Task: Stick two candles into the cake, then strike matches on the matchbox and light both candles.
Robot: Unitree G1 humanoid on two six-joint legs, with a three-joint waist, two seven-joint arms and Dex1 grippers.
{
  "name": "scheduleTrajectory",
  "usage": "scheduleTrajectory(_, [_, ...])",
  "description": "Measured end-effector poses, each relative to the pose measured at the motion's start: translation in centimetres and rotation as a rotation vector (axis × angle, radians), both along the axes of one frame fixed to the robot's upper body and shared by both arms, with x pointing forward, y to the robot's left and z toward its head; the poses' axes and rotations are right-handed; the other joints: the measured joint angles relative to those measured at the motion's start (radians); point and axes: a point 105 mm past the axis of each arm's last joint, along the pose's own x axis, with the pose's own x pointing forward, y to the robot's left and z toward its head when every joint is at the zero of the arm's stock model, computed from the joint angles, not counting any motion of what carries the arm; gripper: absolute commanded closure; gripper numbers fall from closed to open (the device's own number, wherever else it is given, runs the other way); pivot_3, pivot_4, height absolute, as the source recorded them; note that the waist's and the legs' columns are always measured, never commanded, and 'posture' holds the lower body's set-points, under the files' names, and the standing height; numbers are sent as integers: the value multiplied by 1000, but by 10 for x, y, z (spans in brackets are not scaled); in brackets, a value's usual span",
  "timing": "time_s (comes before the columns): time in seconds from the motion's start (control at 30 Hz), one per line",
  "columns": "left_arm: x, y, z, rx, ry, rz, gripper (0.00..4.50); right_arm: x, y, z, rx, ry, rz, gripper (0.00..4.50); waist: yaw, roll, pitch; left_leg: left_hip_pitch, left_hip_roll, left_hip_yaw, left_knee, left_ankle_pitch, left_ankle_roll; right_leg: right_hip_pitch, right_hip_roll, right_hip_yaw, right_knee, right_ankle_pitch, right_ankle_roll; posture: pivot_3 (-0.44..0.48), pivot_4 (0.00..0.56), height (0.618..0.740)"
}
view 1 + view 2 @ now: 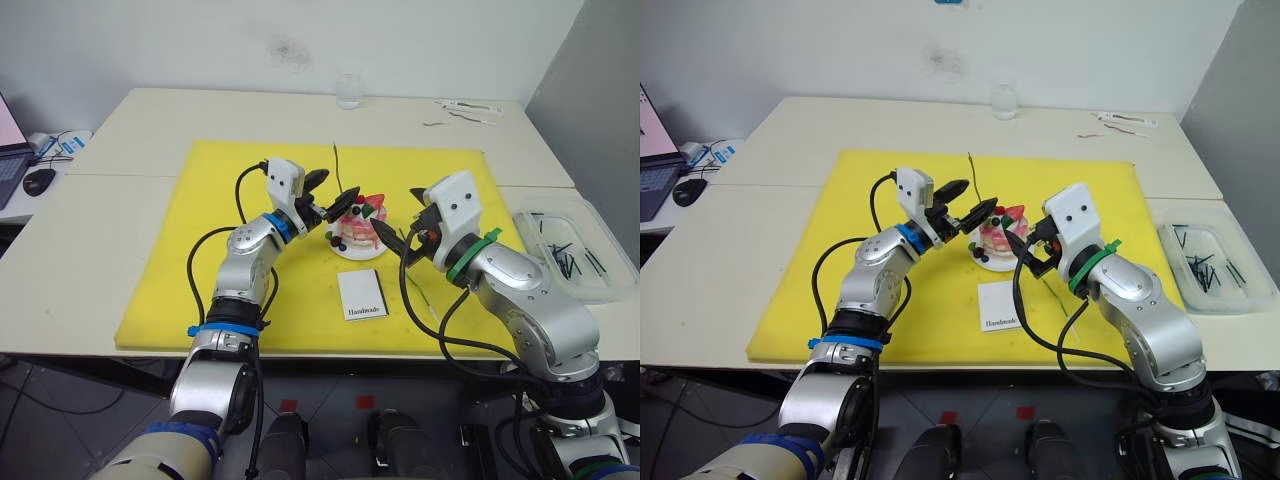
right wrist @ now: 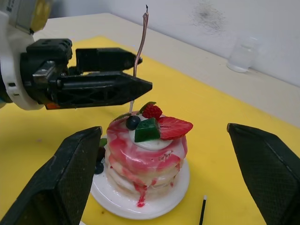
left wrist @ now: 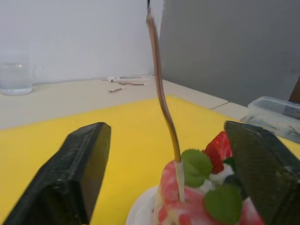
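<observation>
Left gripper (image 3: 159,183): we see its jaws apart, one finger on each side of the candle, neither touching it.
Candle (image 3: 160,89): it stands in the cake between the left gripper's fingers, thin and slightly bent, its pale lower end sunk into the top; it rises well above the fingertips.
Cake (image 2: 145,154): pink-and-white layers on a small white plate (image 2: 174,187), just ahead of both grippers. In the right wrist view we see it between the right fingers, and the left gripper's tips reach over its far side.
Right gripper (image 2: 173,183): we see its jaws wide apart, holding nothing, with the cake in the gap ahead of them.
Match (image 2: 202,212): one short dark stick lies on the yellow mat (image 1: 200,260), just beside the plate, between the right fingers.
Matchbox (image 1: 362,296): it lies flat on the mat, nearer the robot than both grippers, "Handmade" face up.
Tray (image 1: 600,285): a clear tray with dark sticks sits well outside the right gripper.
</observation>
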Motion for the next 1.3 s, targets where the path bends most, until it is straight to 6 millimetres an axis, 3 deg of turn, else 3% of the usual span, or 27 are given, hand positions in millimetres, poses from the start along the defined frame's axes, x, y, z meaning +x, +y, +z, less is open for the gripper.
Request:
scheduleTrajectory(0.17, [-8,11,7,16,-12,16,23,0,-4,-3,-5,9,2,0,-2,0,0,0,0,0,0,0,0,0,0,0,0,0,0,0,150,740])
scheduleTrajectory(0.43, [-33,51,-8,107,38,74,23,-18,-46,-33,-49,123,-50,0,-7,0,0,1,0,0,0,0,0,1,0,0,0,0,0,0,150,740])
scheduleTrajectory(0.67, [-77,45,-13,204,48,-62,23,-48,-66,-75,-75,285,-58,0,-8,0,0,6,1,1,1,0,0,5,0,1,-1,-2,-3,0,150,740])
scheduleTrajectory(0.87, [-119,19,-20,366,22,-319,23,-54,-65,-88,-82,330,-54,0,-10,0,0,11,2,1,1,0,0,10,0,1,-1,-4,-6,0,150,740])
scheduleTrajectory(1.03, [-134,5,-23,417,-15,-440,23,-54,-60,-98,-109,366,-54,0,-14,0,0,10,1,1,1,0,0,10,0,1,-2,-4,-7,0,150,740])
scheduleTrajectory(1.3, [-142,-2,-27,434,-26,-510,0,-61,-67,-113,-158,466,-89,2753,-15,0,0,9,1,1,0,0,0,9,0,1,-2,-4,-7,0,150,740])
